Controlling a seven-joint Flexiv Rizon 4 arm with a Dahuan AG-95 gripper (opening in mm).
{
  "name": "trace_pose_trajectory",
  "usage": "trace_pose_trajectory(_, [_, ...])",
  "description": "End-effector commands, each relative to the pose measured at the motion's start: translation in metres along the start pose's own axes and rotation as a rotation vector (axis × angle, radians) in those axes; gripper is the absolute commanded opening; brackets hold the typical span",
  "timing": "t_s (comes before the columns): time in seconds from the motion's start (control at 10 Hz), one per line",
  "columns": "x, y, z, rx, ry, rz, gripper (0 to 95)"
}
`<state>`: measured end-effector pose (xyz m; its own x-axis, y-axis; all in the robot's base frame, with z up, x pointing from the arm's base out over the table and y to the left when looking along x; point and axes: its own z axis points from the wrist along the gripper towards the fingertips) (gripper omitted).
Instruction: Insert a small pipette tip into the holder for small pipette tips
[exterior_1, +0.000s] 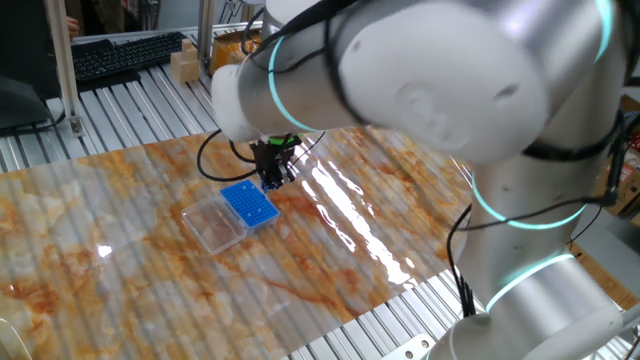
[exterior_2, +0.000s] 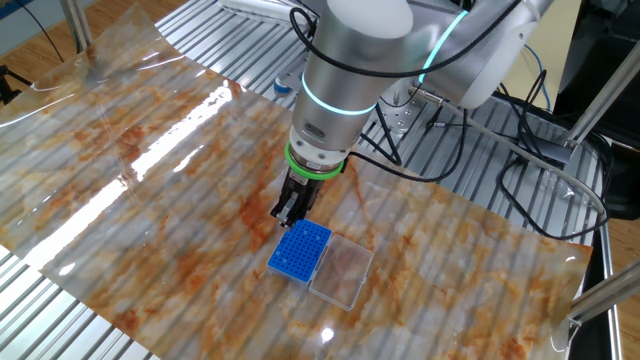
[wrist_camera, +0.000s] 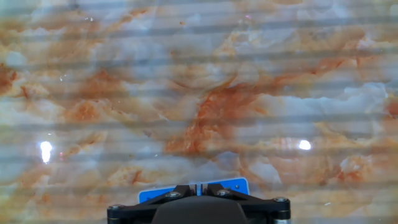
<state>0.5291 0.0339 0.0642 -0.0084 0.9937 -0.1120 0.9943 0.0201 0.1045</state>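
The bright blue holder for small pipette tips (exterior_1: 248, 205) lies on the marbled sheet, and it also shows in the other fixed view (exterior_2: 300, 250). My gripper (exterior_1: 272, 183) points down over the holder's far edge, just above it (exterior_2: 288, 215). In the hand view the fingers (wrist_camera: 197, 186) stand almost closed, with only a thin pale sliver between them; this looks like the small pipette tip, though it is barely visible. The blue holder (wrist_camera: 239, 185) peeks out just behind the fingers at the bottom edge.
A clear plastic tray (exterior_1: 214, 224) lies against the holder's side, also seen in the other fixed view (exterior_2: 342, 271). A keyboard (exterior_1: 125, 52) and a cardboard box (exterior_1: 185, 65) sit at the back. Cables (exterior_2: 540, 170) lie on the slatted metal table.
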Motion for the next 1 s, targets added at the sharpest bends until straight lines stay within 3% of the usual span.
trace_pose_trajectory(0.1, [0.0, 0.0017, 0.0023, 0.001, 0.001, -0.001, 0.0])
trace_pose_trajectory(1.0, [0.0009, 0.0024, 0.0037, 0.001, -0.014, 0.0, 0.0])
